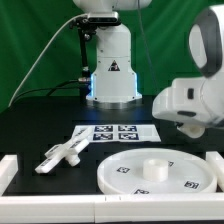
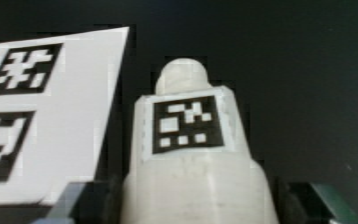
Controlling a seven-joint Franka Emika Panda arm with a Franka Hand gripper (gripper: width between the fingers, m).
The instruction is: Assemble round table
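Note:
The round disc top (image 1: 155, 172) lies flat at the front of the table, with a raised hub in its middle. The cross-shaped foot (image 1: 63, 154) lies to the exterior view's left of it. In the wrist view a white leg (image 2: 197, 150) with a square tag and a rounded tip runs out from between my fingers (image 2: 83, 205). The dark pads sit against both of its sides. My gripper (image 2: 197, 212) is shut on it. In the exterior view my gripper (image 1: 188, 126) is at the right, behind the disc, and the leg's round end shows below the white wrist housing.
The marker board (image 1: 115, 132) lies in the middle of the black table, and shows beside the leg in the wrist view (image 2: 43, 95). The white robot pedestal (image 1: 110, 65) stands at the back. White rails (image 1: 8, 172) border the table's front and left edges.

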